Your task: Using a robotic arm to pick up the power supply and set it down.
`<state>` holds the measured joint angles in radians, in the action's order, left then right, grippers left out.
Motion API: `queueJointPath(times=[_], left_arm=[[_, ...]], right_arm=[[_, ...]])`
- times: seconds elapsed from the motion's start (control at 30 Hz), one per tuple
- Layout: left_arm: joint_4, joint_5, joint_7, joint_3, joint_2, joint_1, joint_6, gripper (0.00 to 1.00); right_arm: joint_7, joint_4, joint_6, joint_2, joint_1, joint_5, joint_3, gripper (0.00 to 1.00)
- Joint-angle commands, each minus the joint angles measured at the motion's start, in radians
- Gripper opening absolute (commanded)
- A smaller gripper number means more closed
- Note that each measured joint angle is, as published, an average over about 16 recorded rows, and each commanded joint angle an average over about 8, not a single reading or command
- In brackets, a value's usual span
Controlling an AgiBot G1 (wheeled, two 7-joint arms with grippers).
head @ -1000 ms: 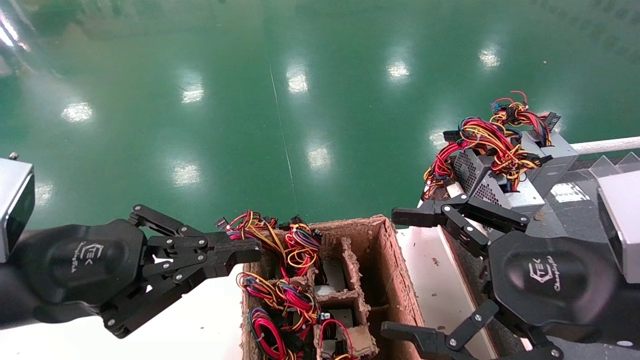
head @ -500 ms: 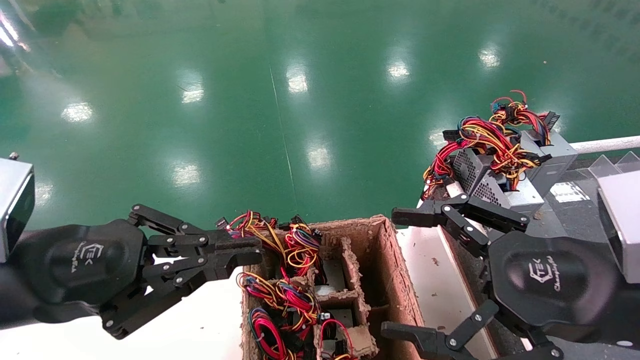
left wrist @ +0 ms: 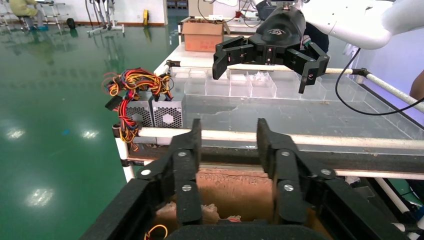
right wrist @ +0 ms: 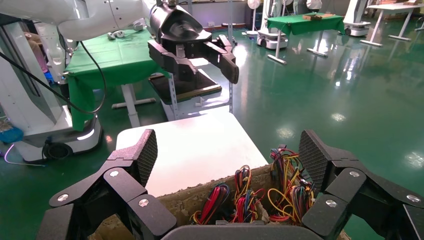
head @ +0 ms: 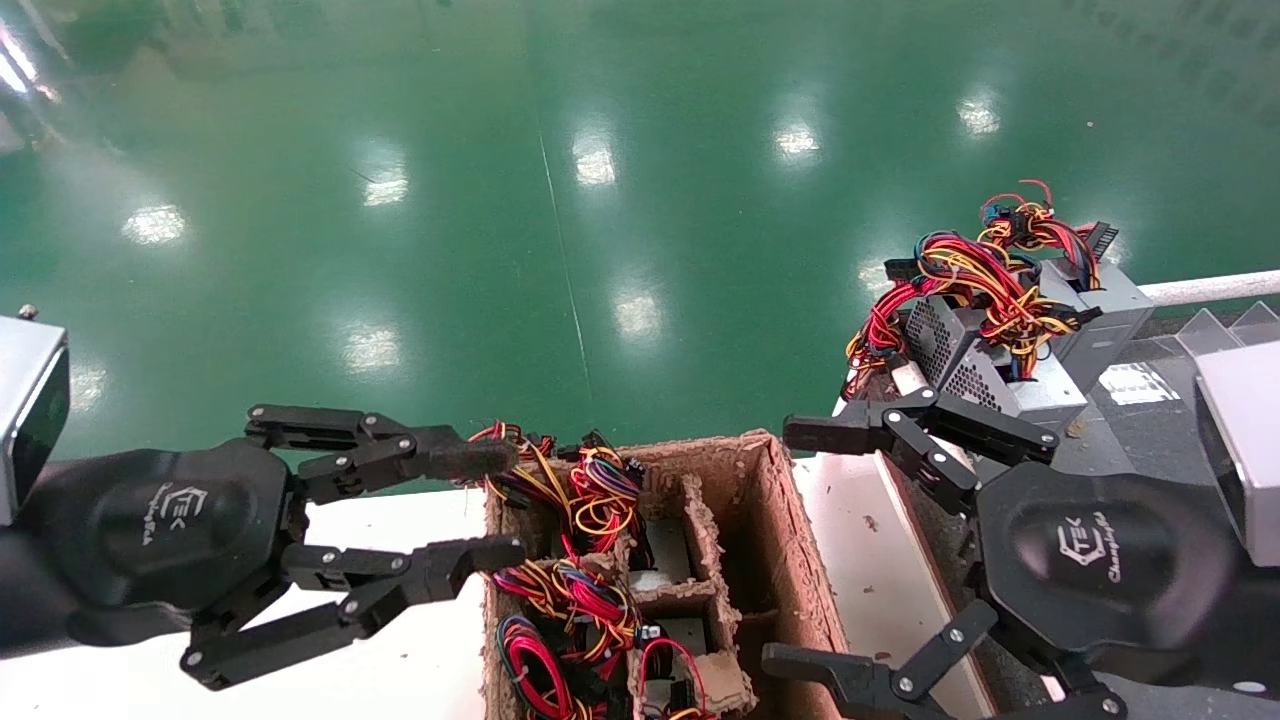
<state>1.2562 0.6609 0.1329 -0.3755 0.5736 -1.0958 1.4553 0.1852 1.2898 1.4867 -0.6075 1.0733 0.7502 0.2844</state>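
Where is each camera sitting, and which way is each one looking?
Head view: sits on the robot's head, looks forward and down at the brown box and green floor; shows the left gripper and right gripper, both open.
Left wrist view: sits on the left wrist, looks past its own fingers across the box toward the right gripper and the power supplies.
Right wrist view: sits on the right wrist, looks past its own fingers toward the left gripper and the white table.
Shared: all three views show the brown box.

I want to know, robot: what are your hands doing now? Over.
Left gripper open beside brown box. Right gripper open, empty. Power supply untouched, wires tangled on top.
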Motion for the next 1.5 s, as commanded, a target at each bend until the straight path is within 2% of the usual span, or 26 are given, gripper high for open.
queueJointPath(times=[0.03, 0.2, 0.4, 0.43, 0.67, 0.7, 1.1, 1.5], left_arm=[[0.0, 0.0, 0.0, 0.0, 0.0, 0.0, 0.0, 1.0], [0.0, 0.0, 0.0, 0.0, 0.0, 0.0, 0.0, 1.0], [0.0, 0.0, 0.0, 0.0, 0.0, 0.0, 0.0, 1.0], [0.0, 0.0, 0.0, 0.0, 0.0, 0.0, 0.0, 1.0], [0.0, 0.0, 0.0, 0.0, 0.0, 0.0, 0.0, 1.0], [0.0, 0.0, 0.0, 0.0, 0.0, 0.0, 0.0, 1.0], [0.0, 0.0, 0.0, 0.0, 0.0, 0.0, 0.0, 1.0], [0.0, 0.0, 0.0, 0.0, 0.0, 0.0, 0.0, 1.0]], right_arm=[[-0.001, -0.002, 0.0, 0.0, 0.0, -0.001, 0.0, 1.0], [0.002, 0.027, -0.024, 0.01, -0.001, 0.068, 0.022, 1.0], [0.04, 0.056, -0.036, -0.006, 0.028, 0.225, 0.098, 0.99], [0.05, 0.057, -0.034, -0.013, 0.036, 0.254, 0.115, 0.9], [0.125, 0.057, -0.023, -0.075, 0.086, 0.418, 0.216, 0.04], [0.133, 0.057, -0.024, -0.083, 0.092, 0.436, 0.226, 0.0], [0.149, 0.064, -0.064, -0.181, 0.14, 0.598, 0.302, 0.0], [0.127, 0.068, -0.094, -0.23, 0.138, 0.675, 0.338, 0.0]])
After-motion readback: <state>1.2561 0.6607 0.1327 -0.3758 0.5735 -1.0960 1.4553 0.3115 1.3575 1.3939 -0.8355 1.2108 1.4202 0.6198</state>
